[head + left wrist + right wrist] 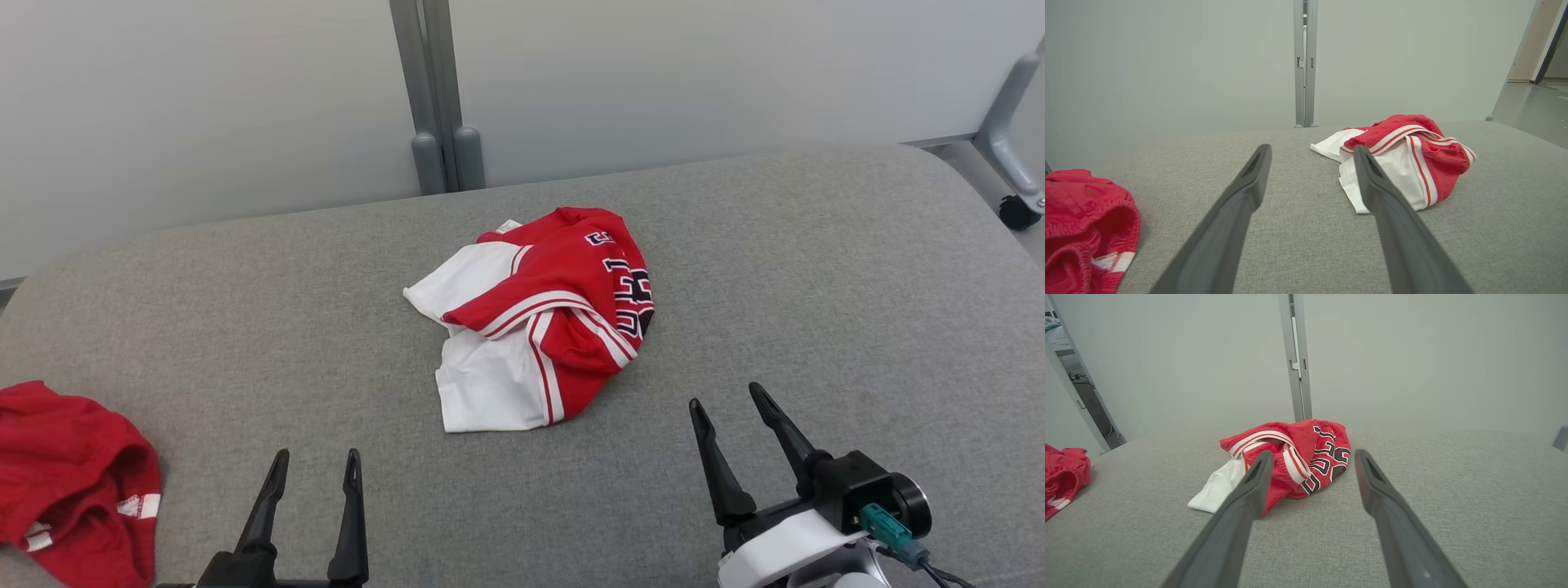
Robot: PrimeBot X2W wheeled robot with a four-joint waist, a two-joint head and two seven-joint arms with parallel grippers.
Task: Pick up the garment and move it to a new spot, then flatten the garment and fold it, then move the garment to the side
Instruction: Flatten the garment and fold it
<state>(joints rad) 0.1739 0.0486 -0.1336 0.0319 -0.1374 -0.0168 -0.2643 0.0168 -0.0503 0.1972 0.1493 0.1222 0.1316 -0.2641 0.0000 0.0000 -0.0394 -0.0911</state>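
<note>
Left jaws and right jaws both spread wide, gripping nothing, poised over the near edge of the grey worktop point(816, 286), one pair at near left, the other at near right. Crumpled red-and-white garment point(539, 327) heaped mid-worktop, farther off than both pairs, touched by neither. Second red cloth point(73, 474) bunched at the near left edge, well apart from the heap.
</note>
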